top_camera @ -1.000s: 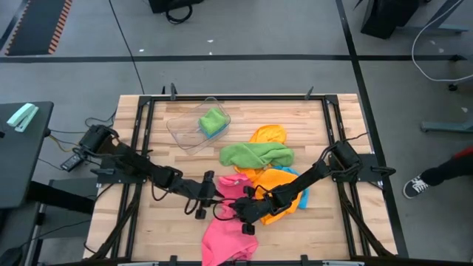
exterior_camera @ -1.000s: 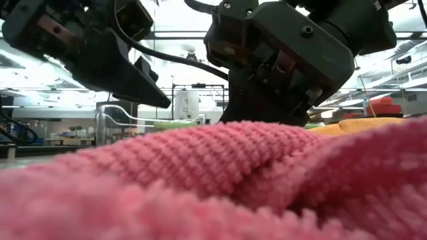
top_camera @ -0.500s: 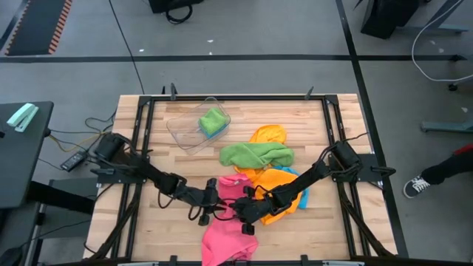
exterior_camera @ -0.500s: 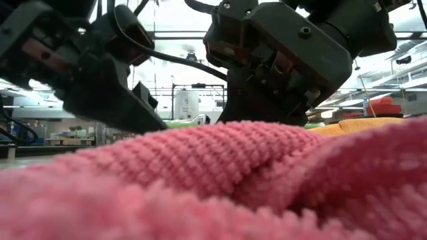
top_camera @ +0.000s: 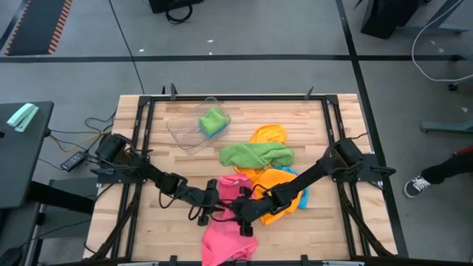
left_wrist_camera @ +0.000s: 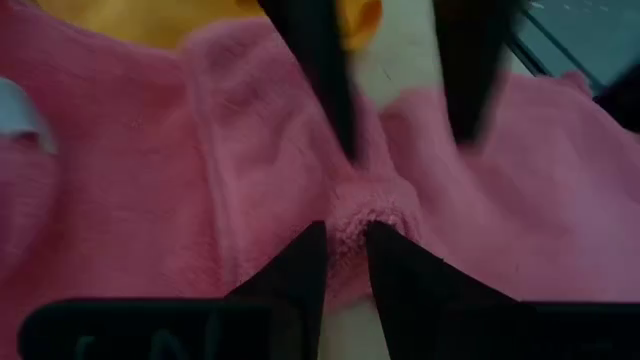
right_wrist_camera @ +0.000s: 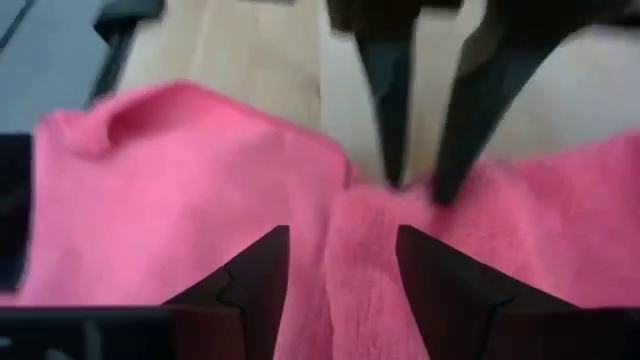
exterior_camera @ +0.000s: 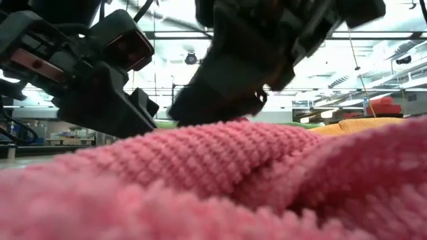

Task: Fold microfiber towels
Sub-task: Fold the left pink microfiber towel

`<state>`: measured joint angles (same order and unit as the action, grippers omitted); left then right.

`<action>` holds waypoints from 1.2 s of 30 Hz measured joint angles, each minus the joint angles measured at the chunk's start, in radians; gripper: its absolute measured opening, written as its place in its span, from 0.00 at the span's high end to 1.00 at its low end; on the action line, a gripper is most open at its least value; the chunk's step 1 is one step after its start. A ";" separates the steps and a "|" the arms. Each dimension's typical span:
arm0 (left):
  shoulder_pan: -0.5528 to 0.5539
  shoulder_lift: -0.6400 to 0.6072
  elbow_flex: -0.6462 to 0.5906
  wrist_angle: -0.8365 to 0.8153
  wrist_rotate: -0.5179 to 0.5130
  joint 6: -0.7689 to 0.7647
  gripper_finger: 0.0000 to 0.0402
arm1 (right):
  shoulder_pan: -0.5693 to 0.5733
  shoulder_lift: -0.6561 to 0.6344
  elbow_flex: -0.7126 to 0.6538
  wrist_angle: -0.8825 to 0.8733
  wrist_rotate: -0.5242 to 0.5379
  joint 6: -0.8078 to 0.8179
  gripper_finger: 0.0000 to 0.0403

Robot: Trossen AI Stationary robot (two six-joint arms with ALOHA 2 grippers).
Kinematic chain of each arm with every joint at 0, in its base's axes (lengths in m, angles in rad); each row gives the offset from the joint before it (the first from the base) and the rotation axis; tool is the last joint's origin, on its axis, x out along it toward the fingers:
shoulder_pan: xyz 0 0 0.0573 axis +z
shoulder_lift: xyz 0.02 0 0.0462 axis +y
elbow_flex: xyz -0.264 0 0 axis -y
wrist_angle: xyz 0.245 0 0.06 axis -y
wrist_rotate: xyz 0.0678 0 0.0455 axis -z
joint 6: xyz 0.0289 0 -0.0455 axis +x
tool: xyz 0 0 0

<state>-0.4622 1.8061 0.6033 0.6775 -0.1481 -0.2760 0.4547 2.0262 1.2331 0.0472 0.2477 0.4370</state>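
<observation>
Pink towel (top_camera: 225, 230) — crumpled, lying at the near middle of the wooden surface (top_camera: 332, 225), its lower part reaching the near edge; it fills the foreground of the low view (exterior_camera: 220, 187). Left pincer (top_camera: 215, 208) — low at the towel's upper left part, its two fingers (left_wrist_camera: 305, 265) drawn close together but still part open around a small raised ridge of pink cloth (left_wrist_camera: 372, 215). Right pincer (top_camera: 242, 214) — facing the left one from the other side of the same ridge, its fingers (right_wrist_camera: 255, 270) standing apart with pink cloth (right_wrist_camera: 340, 260) between them, gripping nothing that shows. Orange towel (top_camera: 284, 193) — rumpled, just beyond the pink one and partly under the right arm. Green towel (top_camera: 256, 154) — stretched out farther back, mid-surface. Second orange towel (top_camera: 267, 135) — behind the green one, touching it. Clear plastic tub (top_camera: 194, 125) — far left of the surface, holding a folded green cloth (top_camera: 213, 120).
</observation>
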 joint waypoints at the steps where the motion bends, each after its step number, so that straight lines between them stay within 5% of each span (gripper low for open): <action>1: 0.000 0.000 0.000 -0.002 0.021 0.000 0.80 | 0.000 -0.015 0.000 -0.027 0.009 0.001 0.49; 7: -0.008 -0.001 0.000 -0.023 0.108 -0.001 0.80 | 0.006 -0.045 -0.004 -0.086 0.061 -0.042 0.47; 19: -0.019 -0.001 0.000 -0.019 0.109 0.011 0.81 | -0.003 -0.046 -0.140 -0.065 0.169 0.017 0.47; 25: -0.026 -0.037 0.001 0.120 0.134 0.079 0.82 | -0.003 -0.044 -0.188 -0.052 0.178 0.107 0.47; 30: -0.006 -0.048 0.002 0.129 0.035 0.116 0.83 | -0.001 -0.044 -0.184 -0.056 0.179 0.109 0.47; 36: 0.044 -0.048 0.001 -0.067 -0.111 0.172 0.86 | 0.000 -0.044 -0.183 -0.057 0.179 0.109 0.47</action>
<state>-0.4182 1.7578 0.6041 0.6106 -0.2589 -0.1045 0.4545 1.9823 1.0504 -0.0093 0.4263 0.5465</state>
